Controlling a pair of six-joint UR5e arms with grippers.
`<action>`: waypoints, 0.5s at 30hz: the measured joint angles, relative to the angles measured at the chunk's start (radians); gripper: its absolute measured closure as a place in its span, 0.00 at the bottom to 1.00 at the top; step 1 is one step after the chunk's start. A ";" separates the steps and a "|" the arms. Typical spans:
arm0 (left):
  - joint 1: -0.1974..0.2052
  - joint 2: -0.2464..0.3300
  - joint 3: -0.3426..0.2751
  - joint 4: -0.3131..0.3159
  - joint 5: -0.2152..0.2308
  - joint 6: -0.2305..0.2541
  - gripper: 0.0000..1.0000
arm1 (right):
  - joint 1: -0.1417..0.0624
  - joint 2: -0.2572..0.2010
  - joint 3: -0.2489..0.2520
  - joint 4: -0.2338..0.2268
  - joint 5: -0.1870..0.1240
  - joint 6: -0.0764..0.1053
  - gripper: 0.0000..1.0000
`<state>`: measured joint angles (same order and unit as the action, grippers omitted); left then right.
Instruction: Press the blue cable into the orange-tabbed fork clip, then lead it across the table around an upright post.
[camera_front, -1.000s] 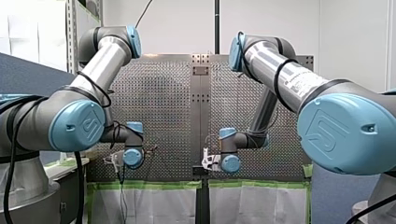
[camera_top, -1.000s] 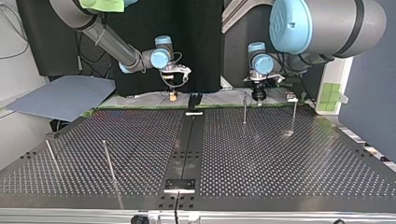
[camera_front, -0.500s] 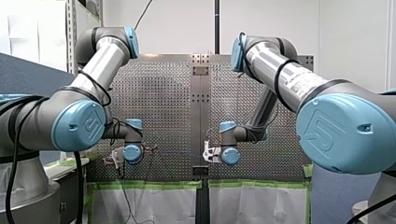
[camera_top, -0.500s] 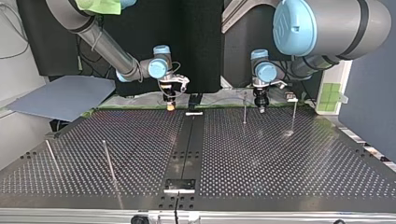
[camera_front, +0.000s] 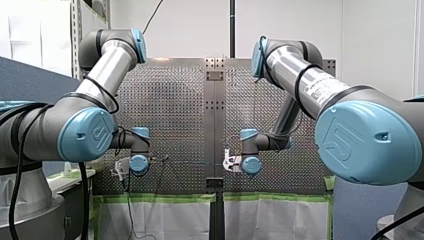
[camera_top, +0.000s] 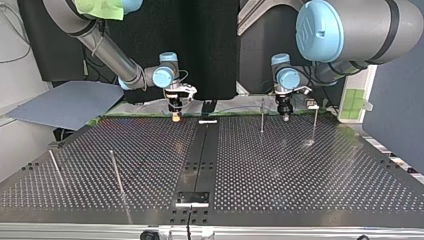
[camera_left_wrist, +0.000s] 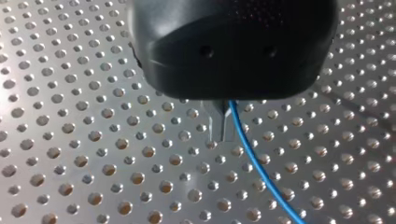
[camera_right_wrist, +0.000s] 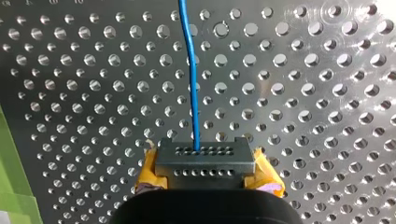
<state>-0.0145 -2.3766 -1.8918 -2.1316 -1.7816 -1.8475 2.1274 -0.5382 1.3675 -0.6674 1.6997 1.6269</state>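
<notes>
**Top view, read from its left.** Near the close edge of the perforated table (camera_top: 300, 175) stand one thin post (camera_top: 54, 165) and a second thin post (camera_top: 116, 172). Further back, our right gripper (camera_top: 175, 116) hangs tip-down at the far rim, just left of the centre strip (camera_top: 200, 150).

Its wrist view shows the black fingers (camera_right_wrist: 203, 161) pressed together on the blue cable (camera_right_wrist: 191, 84), with yellow pads (camera_right_wrist: 148, 168) at either side. From the tips the cable runs straight ahead over the holes.

Right of the strip we find an upright post (camera_top: 261, 117), then our left gripper (camera_top: 285, 116), also tip-down at the far rim. Beyond it stands another upright post (camera_top: 314, 125).

In the left wrist view the metal fingers (camera_left_wrist: 217, 126) are closed and pinch the cable. The cable emerges at their side and trails away across the plate. The tips sit close over the table; we cannot tell whether they touch it.
</notes>
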 joint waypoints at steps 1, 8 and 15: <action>0.000 0.000 0.000 -0.004 0.005 0.003 0.89 | 0.000 0.000 0.000 0.000 -0.001 0.000 1.00; 0.002 0.000 0.000 -0.062 0.069 0.064 0.00 | -0.001 0.000 0.000 0.005 -0.006 -0.001 1.00; 0.004 0.000 -0.001 -0.132 0.140 0.134 0.00 | 0.002 0.001 0.000 0.014 -0.007 -0.001 1.00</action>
<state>-0.0106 -2.3766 -1.8924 -2.2636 -1.6420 -1.7133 2.1290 -0.5368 1.3676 -0.6536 1.6928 1.6263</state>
